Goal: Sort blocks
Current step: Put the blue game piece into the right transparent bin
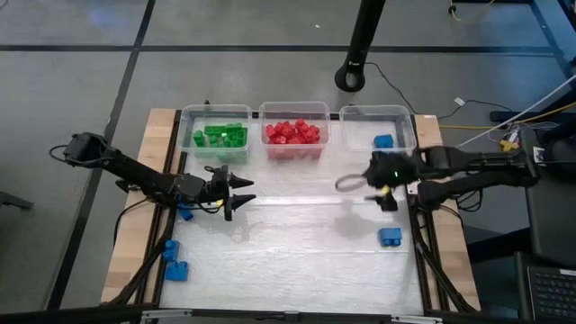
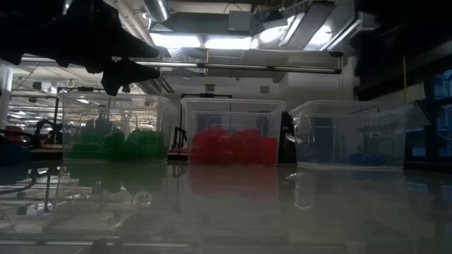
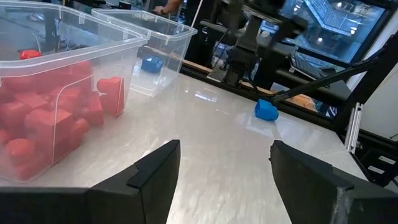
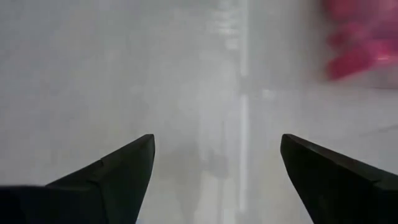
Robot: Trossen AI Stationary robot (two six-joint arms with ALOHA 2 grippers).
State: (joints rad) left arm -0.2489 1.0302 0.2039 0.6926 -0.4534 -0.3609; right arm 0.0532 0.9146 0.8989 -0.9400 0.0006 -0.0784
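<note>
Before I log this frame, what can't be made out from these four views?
- Right gripper: smeared in the high view; its wrist view shows open fingers over bare table.
- Red blocks: a pink smear at the right wrist picture's edge.
- Blue block in the right-hand bin: dim behind the clear wall in the low view; count unclear.
- Loose blue blocks at the table's left edge: too small to count in the high view.
- Left gripper: open and empty.
</note>
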